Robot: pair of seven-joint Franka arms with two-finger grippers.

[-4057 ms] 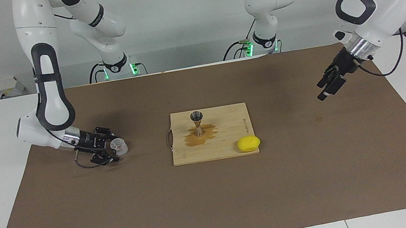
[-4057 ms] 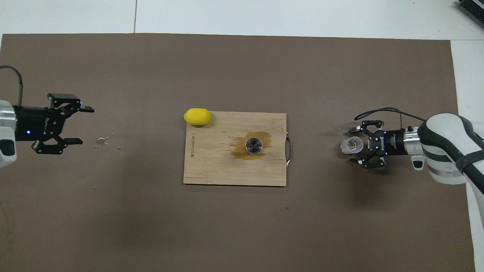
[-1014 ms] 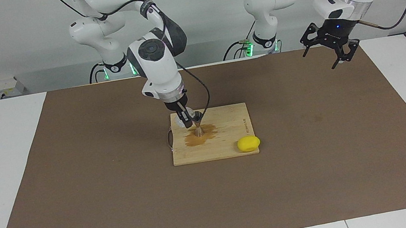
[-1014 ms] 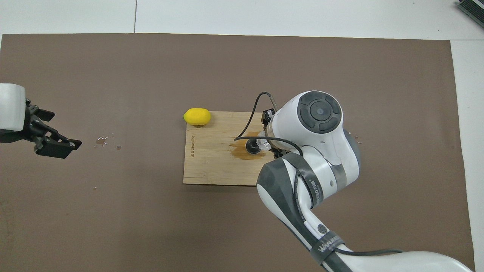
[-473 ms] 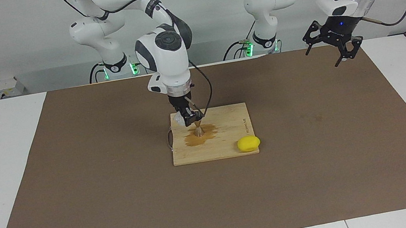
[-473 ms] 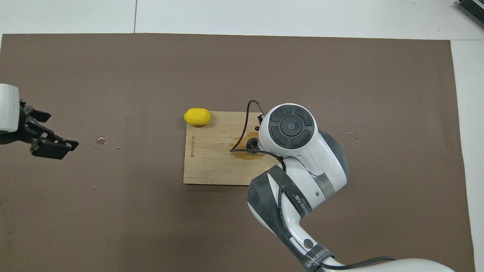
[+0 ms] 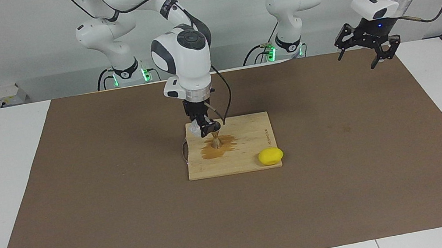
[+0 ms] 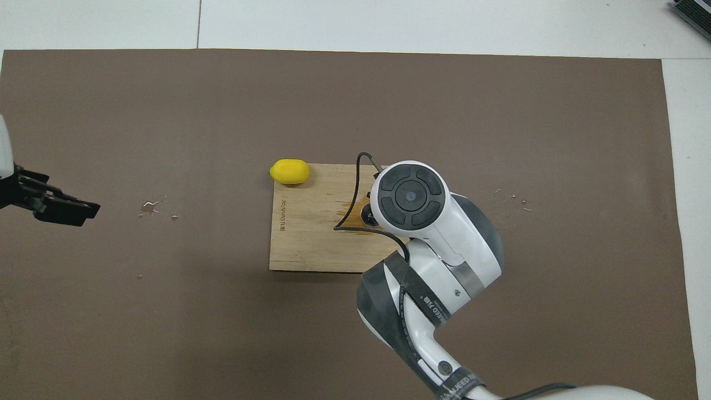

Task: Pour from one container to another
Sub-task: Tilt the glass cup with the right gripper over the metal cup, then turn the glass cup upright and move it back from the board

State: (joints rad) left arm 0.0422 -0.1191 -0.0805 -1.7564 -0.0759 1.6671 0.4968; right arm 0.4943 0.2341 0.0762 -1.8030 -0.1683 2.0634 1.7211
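Observation:
The silver jigger (image 7: 216,141) stands upright on a wet brown stain on the wooden cutting board (image 7: 247,148). My right gripper (image 7: 205,130) points down just over the jigger's top and is shut on the clear glass cup (image 7: 194,129), which is tilted beside the jigger's rim. In the overhead view the right arm's wrist (image 8: 409,195) hides the gripper and the cup, and only an edge of the jigger (image 8: 366,217) shows. My left gripper (image 7: 369,51) is open and empty and waits, raised over the mat at the left arm's end.
A yellow lemon (image 7: 271,156) lies at the board's corner farther from the robots, toward the left arm's end. Small water drops (image 8: 151,206) lie on the brown mat below the left gripper (image 8: 64,208), and more drops (image 8: 511,195) lie toward the right arm's end.
My right gripper has carried the glass cup from the mat at the right arm's end to over the jigger and stood more upright. My left gripper has risen and drawn back toward its table end.

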